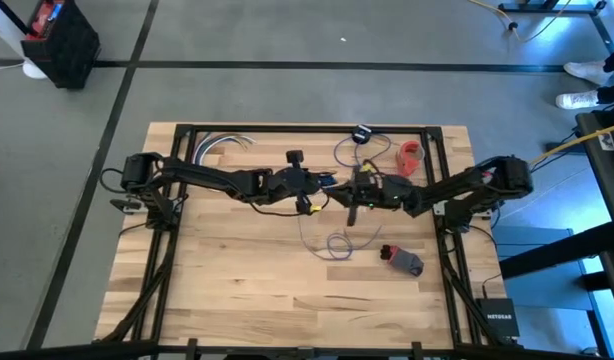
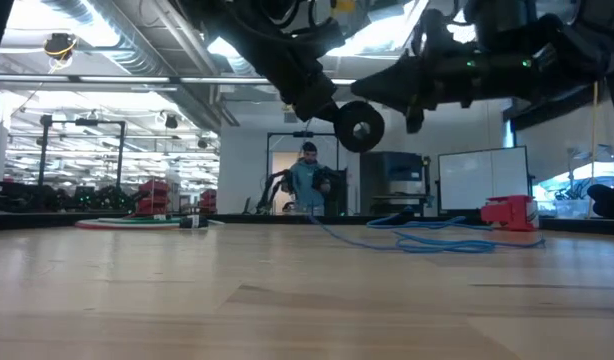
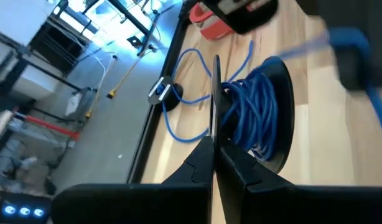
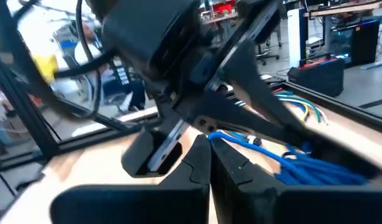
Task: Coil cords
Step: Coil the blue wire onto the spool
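Cord: thin blue cord [image 3: 247, 112], partly wound in tight turns round a black round spool [image 3: 279, 118]; the rest trails off in loose loops over the pale wooden slat table [image 1: 237, 280], twd the far edge and also a loop nearer the middle [image 1: 337, 243].
Cord end: small black disc w/ pale centre [image 3: 161, 91] lies flat on the wood by the table's far edge, cord running from it back to the spool.
Spool position: held up off the table btwn the two arms, mid-table; low view shows a round black disc [image 2: 359, 126] hanging clear of the surface.
Left gripper: [image 3: 214, 134] fingers pressed together, clamped edge-on at the spool's flange; appears to carry the spool.
Right gripper: [image 4: 209, 149] fingers closed too, tips right at the blue strand where it leaves the wound bundle; whether it pinches the cord can't be told.
Step in hand: prob. winding another turn onto the spool.
Doing it well: keep spool steady w/ left arm, lead the strand round w/ even light tension so turns lie side by side; watch slack loops don't snag on the red tape roll [image 1: 412, 156] or the small red-and-grey object [image 1: 402, 260].
Bystander: person stands far off in the room behind.
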Action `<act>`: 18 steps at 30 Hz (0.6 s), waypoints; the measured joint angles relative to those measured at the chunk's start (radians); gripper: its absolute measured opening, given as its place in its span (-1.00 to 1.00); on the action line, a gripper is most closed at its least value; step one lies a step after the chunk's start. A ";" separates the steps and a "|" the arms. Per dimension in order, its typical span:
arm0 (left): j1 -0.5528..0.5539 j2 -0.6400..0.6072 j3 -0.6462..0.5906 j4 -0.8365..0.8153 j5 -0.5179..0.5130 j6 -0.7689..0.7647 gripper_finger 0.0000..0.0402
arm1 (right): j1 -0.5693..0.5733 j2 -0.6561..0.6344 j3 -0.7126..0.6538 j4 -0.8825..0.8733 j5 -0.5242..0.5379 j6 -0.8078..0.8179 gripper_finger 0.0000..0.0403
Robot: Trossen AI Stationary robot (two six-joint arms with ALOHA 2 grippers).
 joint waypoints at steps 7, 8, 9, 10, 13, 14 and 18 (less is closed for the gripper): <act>0.000 -0.001 0.000 0.004 0.017 -0.058 -1.00 | 0.032 0.069 0.084 -0.138 0.114 -0.054 -1.00; 0.001 -0.001 0.000 0.011 0.030 -0.065 -1.00 | 0.032 0.071 0.091 -0.156 0.126 -0.056 -0.99; 0.001 -0.001 0.001 0.010 0.036 -0.079 -1.00 | 0.032 0.073 0.097 -0.172 0.134 -0.063 -0.98; 0.001 -0.001 0.006 0.005 0.039 -0.091 -1.00 | 0.032 0.073 0.100 -0.191 0.143 -0.072 -0.96; 0.002 -0.001 0.024 0.006 0.041 -0.135 -1.00 | 0.032 0.073 0.104 -0.211 0.167 -0.076 -0.90; 0.002 -0.001 0.028 0.008 0.039 -0.145 -1.00 | 0.032 0.072 0.104 -0.212 0.170 -0.076 -0.88; 0.002 -0.001 0.049 0.018 0.048 -0.216 -1.00 | 0.032 0.073 0.104 -0.255 0.204 -0.074 -0.81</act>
